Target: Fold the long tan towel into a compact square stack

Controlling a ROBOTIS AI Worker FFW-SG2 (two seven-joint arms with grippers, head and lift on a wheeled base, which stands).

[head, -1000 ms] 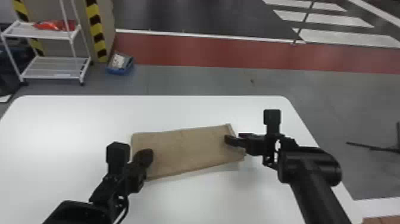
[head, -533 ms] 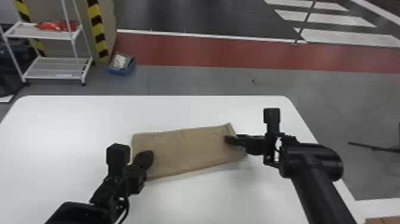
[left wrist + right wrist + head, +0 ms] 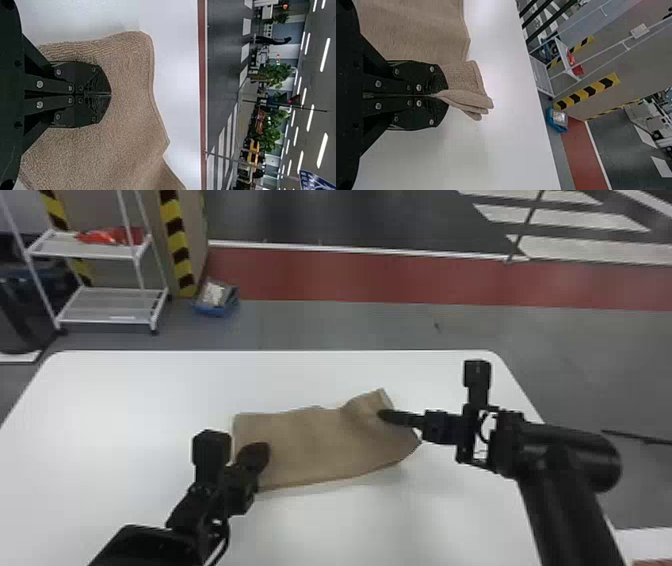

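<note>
Table [image 3: 140, 390]: white, smooth, rounded far corners
Tan towel [image 3: 310, 445]: on the table's middle, right end raised in a fold
Left gripper [image 3: 256, 456]: fingers pressed together, over towel's left end
Right gripper [image 3: 386, 416]: pinching towel's right end
Shelf rack [image 3: 95, 251]: beyond table's far left
Blue bin [image 3: 215, 309]: floor beyond table
Red floor band [image 3: 400, 277]: beyond table
Lettering: on blue sign [image 3: 315, 180], past table
</note>
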